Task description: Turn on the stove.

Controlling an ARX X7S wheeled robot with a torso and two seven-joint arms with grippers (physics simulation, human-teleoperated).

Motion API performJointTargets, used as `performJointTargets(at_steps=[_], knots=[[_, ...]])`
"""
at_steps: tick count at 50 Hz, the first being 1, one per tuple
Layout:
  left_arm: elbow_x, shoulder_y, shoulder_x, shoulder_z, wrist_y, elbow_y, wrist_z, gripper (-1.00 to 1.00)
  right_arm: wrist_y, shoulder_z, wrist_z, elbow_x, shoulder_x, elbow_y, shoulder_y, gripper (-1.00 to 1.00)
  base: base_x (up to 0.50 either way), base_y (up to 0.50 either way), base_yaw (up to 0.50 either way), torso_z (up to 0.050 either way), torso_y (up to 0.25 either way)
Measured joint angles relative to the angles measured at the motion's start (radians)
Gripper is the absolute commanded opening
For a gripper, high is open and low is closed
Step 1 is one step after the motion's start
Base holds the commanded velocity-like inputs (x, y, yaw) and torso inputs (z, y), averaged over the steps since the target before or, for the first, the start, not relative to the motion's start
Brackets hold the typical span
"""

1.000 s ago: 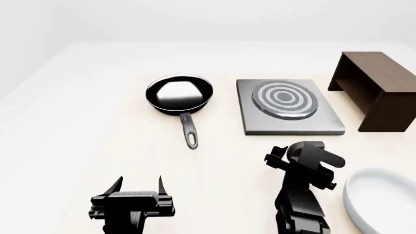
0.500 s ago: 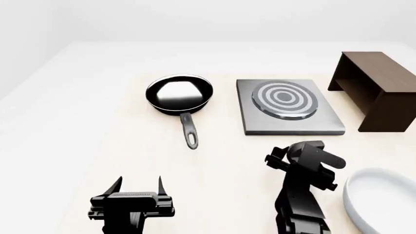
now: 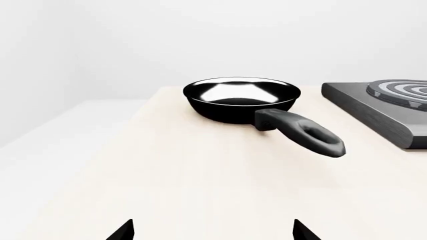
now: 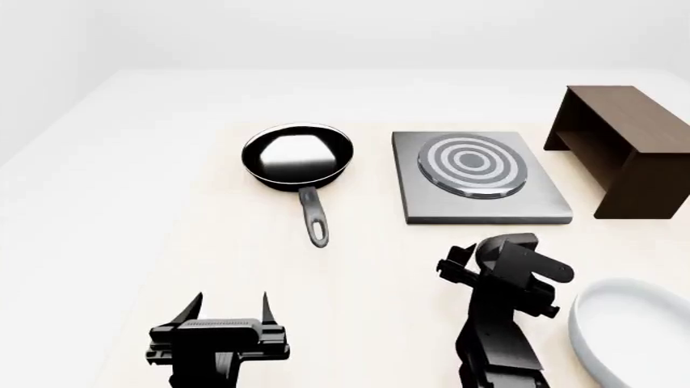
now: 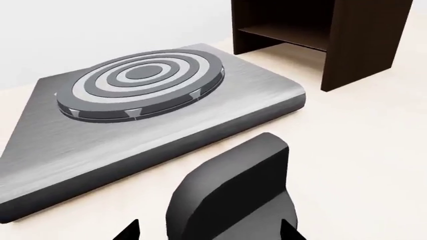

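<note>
The stove [image 4: 480, 202] is a flat grey slab with concentric burner rings, at mid right of the table. It also shows in the right wrist view [image 5: 220, 117]. Its separate black round knob [image 5: 233, 190] stands on the table just in front of the slab. My right gripper [image 5: 210, 231] is open, with the knob between its two spread fingertips. In the head view my right gripper [image 4: 466, 263] covers the knob. My left gripper [image 4: 232, 301] is open and empty, low at the near left, and also shows in the left wrist view [image 3: 212, 231].
A black frying pan [image 4: 296, 153] sits left of the stove, handle toward me; it also shows in the left wrist view [image 3: 241, 97]. A dark brown box-shelf [image 4: 631, 149] stands right of the stove. A white bowl [image 4: 636, 331] lies at the near right.
My right gripper has shifted very slightly over the knob. The left gripper and all the objects have stayed put.
</note>
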Motion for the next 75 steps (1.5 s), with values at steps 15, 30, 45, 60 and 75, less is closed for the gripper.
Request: performJointTargets(at_steps=[15,30,45,60,75], knots=[[-0.005,-0.002,-0.004,0.005,0.003,-0.002,-0.004,1.0,0.064,-0.013,0.019,0.023,0.016,-0.149,-0.059,1.0,0.0,0.0,0.0,0.0,0.0],[-0.009,-0.006,-0.007,0.01,0.007,-0.008,-0.007,1.0,0.114,-0.022,0.037,0.048,0.032,-0.274,-0.104,1.0,0.0,0.0,0.0,0.0,0.0],[-0.012,-0.006,-0.012,0.016,0.008,-0.008,-0.012,1.0,0.178,-0.054,0.058,0.073,0.095,-0.595,-0.252,1.0,0.0,0.0,0.0,0.0,0.0],[-0.015,-0.009,-0.015,0.023,0.01,-0.009,-0.018,1.0,0.075,-0.06,0.039,0.072,0.235,-1.113,-0.635,1.0,0.0,0.0,0.0,0.0,0.0],[-0.021,-0.009,-0.02,0.028,0.013,-0.008,-0.022,1.0,-0.32,0.013,-0.028,-0.016,0.32,-1.454,-1.111,1.0,0.0,0.0,0.0,0.0,0.0]])
